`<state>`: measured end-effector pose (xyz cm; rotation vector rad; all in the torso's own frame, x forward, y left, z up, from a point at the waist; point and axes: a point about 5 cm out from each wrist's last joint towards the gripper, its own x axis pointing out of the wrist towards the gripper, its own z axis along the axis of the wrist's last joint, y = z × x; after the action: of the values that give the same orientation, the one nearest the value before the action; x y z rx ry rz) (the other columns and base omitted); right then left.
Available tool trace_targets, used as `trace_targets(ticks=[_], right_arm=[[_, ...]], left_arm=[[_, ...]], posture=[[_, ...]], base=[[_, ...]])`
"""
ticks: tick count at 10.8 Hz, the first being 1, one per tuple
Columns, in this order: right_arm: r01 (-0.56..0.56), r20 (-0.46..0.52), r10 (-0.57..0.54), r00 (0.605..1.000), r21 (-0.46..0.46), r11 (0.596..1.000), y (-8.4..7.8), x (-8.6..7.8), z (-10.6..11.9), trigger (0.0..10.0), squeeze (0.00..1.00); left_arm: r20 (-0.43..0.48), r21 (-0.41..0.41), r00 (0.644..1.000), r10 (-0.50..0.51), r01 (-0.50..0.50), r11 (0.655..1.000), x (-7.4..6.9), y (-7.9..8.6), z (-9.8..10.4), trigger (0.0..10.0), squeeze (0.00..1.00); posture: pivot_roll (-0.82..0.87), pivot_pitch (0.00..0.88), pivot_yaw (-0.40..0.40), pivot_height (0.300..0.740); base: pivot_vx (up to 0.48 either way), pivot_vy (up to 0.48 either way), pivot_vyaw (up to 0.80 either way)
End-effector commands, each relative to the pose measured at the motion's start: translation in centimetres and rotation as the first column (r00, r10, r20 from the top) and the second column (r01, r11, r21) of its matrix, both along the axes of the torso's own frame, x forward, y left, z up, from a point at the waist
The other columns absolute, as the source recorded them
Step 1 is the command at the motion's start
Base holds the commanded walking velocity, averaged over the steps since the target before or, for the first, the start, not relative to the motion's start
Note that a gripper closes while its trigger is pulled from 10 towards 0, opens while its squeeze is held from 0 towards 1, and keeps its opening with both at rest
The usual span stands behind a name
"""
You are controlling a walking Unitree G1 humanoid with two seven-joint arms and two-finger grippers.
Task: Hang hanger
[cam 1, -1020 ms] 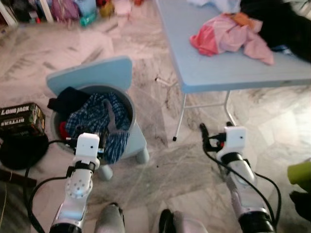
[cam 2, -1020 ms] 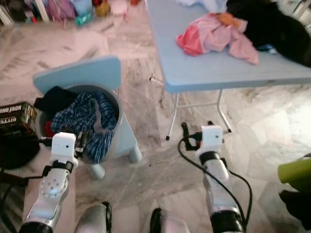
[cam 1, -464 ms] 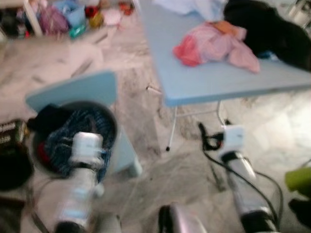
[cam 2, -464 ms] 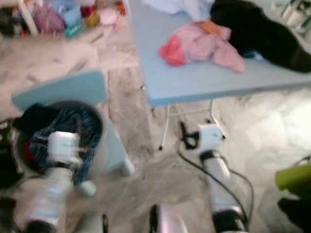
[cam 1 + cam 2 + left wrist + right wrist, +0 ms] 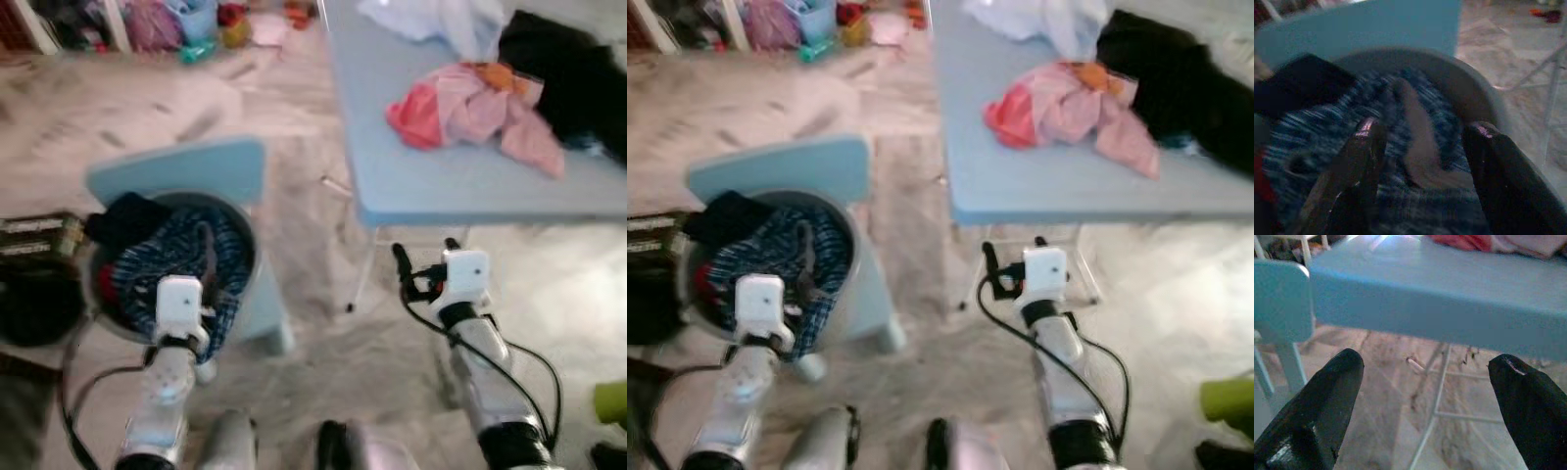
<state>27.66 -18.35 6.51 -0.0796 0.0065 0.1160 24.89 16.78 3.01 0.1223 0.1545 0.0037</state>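
Step in hand, by judgement: approach and search. No hanger can be made out, so its place, heading and long axis cannot be told. Left gripper (image 5: 1422,171) hangs spread and empty over the grey round basket (image 5: 250,257) of blue plaid clothing (image 5: 1327,142). Right gripper (image 5: 1425,396), spread and empty, faces the light blue folding table (image 5: 460,186). Next move calls for locating the hanger.

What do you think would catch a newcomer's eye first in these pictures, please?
Probably the pink garment heaped on the light blue table ahead on the right, beside a black garment. Next, the grey basket stuffed with a blue plaid cloth, sitting on a small blue chair ahead on the left. The left gripper hangs open just above that basket, while the right gripper is open near the table's edge.
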Motion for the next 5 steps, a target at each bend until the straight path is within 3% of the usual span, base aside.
trace_targets(ticks=[1, 3, 4, 5], right_arm=[[0.017, -0.023, -0.017, 1.000, -0.009, 1.000, -0.62, -0.29, -0.34, 10.0, 0.00], [0.006, -0.029, -0.007, 1.000, -0.009, 1.000, -0.32, -0.44, -0.47, 10.0, 0.00], [-0.004, -0.030, 0.003, 1.000, -0.014, 1.000, -0.18, -0.50, -0.50, 10.0, 0.00], [-0.005, -0.031, 0.004, 1.000, -0.014, 1.000, -0.20, -0.57, -0.51, 10.0, 0.00]], left_arm=[[-0.046, -0.015, 0.999, -0.028, 0.027, 1.000, -0.49, -0.46, -0.56, 10.0, 0.00], [-0.090, -0.002, 0.994, -0.064, 0.064, 0.998, -0.98, -0.65, -1.04, 10.0, 0.00], [-0.092, -0.035, 0.992, -0.081, 0.078, 0.996, -1.03, -0.93, -1.04, 10.0, 0.00], [-0.086, -0.024, 0.993, -0.079, 0.077, 0.997, -0.98, -1.05, -0.89, 10.0, 0.00]], posture=[[0.06, 0.182, -0.096, 0.740], [0.06, 0.193, -0.098, 0.740], [0.06, 0.194, -0.098, 0.740], [0.05, 0.195, -0.098, 0.740]], base=[[0.000, 0.000, 0.00], [0.000, 0.000, 0.00], [0.000, 0.000, 0.00], [0.000, -0.424, 0.00]])
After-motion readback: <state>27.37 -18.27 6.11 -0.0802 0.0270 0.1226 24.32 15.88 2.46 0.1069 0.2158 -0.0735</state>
